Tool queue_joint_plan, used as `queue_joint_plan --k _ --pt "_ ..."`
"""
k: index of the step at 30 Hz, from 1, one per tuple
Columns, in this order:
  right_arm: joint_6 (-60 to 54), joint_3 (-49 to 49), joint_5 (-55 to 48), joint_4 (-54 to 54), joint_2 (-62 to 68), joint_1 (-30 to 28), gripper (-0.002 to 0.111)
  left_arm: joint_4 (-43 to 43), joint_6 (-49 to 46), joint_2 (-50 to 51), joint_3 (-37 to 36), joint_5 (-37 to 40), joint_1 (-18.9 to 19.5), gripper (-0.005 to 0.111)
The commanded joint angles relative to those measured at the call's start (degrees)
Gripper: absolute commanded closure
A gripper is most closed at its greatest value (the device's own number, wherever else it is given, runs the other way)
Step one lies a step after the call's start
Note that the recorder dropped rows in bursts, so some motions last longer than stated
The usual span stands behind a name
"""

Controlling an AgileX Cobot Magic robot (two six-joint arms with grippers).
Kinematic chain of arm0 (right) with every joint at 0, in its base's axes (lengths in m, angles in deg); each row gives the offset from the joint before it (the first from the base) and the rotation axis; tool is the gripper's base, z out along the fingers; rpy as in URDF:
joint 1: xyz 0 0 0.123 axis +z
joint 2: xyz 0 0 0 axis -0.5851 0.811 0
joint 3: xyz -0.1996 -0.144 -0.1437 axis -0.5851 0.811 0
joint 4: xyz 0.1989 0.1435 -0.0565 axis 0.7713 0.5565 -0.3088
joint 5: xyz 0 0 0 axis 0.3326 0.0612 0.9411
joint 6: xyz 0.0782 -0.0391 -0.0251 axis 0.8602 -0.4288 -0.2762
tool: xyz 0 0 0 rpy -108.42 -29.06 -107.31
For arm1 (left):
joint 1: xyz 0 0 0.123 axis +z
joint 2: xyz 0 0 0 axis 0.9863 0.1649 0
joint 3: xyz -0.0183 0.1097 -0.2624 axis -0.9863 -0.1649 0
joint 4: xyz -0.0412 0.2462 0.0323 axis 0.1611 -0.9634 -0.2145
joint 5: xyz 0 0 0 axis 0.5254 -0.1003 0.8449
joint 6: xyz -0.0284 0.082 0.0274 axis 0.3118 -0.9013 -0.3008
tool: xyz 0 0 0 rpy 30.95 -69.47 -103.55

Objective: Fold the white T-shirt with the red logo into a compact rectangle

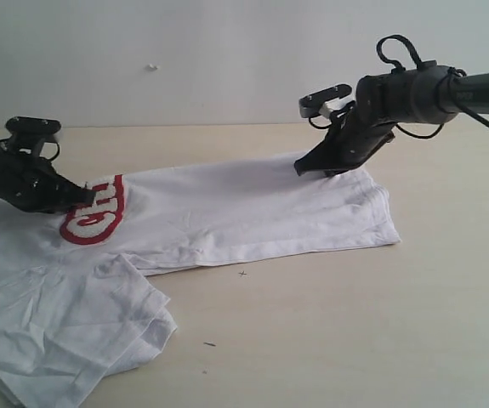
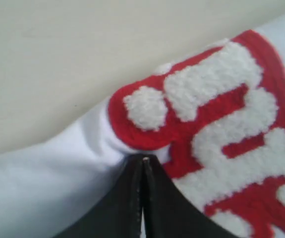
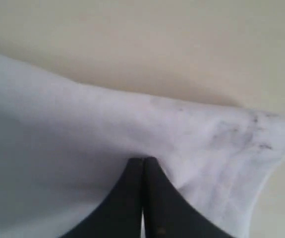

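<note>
I have the left end effector (image 2: pixel 142 161) clenched on cloth beside the red logo (image 2: pixel 221 144), and the right end effector (image 3: pixel 142 162) clenched on the shirt's far edge. The white T-shirt (image 1: pixel 244 212) sprawls across my worktop (image 1: pixel 355 323). I judge it light and limp, best pinched at edges. Its crumpled near-left part runs out of frame; collar unseen.

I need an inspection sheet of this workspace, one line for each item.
Surface: light wooden table, flat.
Job's things: white T-shirt partly folded on the table; red logo partly showing.
Clutter: only small dark specks.
Grippers: left gripper shut on the shirt beside the logo; right gripper shut on the shirt's far edge.
Cables: black cable looped on the right arm.
Surroundings: plain pale wall.
</note>
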Motion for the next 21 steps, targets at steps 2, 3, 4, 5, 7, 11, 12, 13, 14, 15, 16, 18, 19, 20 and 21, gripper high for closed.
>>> queue_joint_plan --k 2,3,4,5,7,11,12,13,14,15,16,18,19,20,21 --pt "0.03 0.56 -6.14 -3.04 1.99 -3.95 0.108 0.25 0.22 0.33 0.07 -0.95 3.47 0.107" --pt "-0.12 0.56 -6.14 -2.19 1.99 -4.18 0.108 0.92 -0.05 -0.05 0.07 -0.80 3.46 0.107" --pt "-0.94 0.56 -6.14 -1.13 1.87 -4.20 0.108 1.71 -1.04 -0.56 0.07 -0.80 3.33 0.107" --pt "-2.05 0.56 -6.14 0.30 1.87 -4.20 0.108 2.73 -2.22 -1.15 0.07 -0.68 2.93 0.107" --pt "-4.19 0.56 -6.73 3.33 1.75 -4.20 0.108 4.43 -3.54 -2.27 0.07 -0.53 2.29 0.107" --pt "-6.60 0.56 -10.42 6.99 1.62 -4.20 0.108 4.75 -3.58 -4.75 0.07 1.40 1.50 0.107" --pt "-6.77 0.56 -10.89 6.99 1.34 -4.20 0.108 4.75 -3.58 -5.53 0.07 2.27 1.50 0.107" --pt "-6.77 0.56 -11.46 7.14 0.92 -4.20 0.108 4.75 -3.58 -6.25 0.07 3.07 1.50 0.107" --pt "-6.77 0.56 -11.73 7.14 0.39 -4.20 0.108 4.75 -3.68 -7.12 0.07 4.12 1.50 0.107" --pt "-6.77 0.56 -12.07 7.14 -0.72 -4.20 0.108 4.65 -3.68 -7.95 0.07 5.03 1.50 0.107" --pt "-6.77 0.67 -12.19 7.92 -1.58 -3.91 0.108 4.65 -4.01 -8.75 -0.06 5.84 1.50 0.107" --pt "-6.91 2.25 -10.78 9.93 -4.50 -3.51 0.108 4.65 -4.27 -10.32 -0.70 6.36 1.50 0.107" --pt "-6.91 3.15 -9.66 10.44 -6.21 -3.32 0.108 4.79 -4.38 -10.89 -1.17 6.36 1.50 0.107" --pt "-6.91 4.46 -8.46 10.58 -7.85 -3.17 0.108 4.88 -4.39 -11.53 -1.69 6.22 1.50 0.107" --pt "-6.91 6.17 -7.40 10.76 -9.44 -2.89 0.108 4.88 -4.49 -11.99 -2.24 6.12 1.50 0.107"
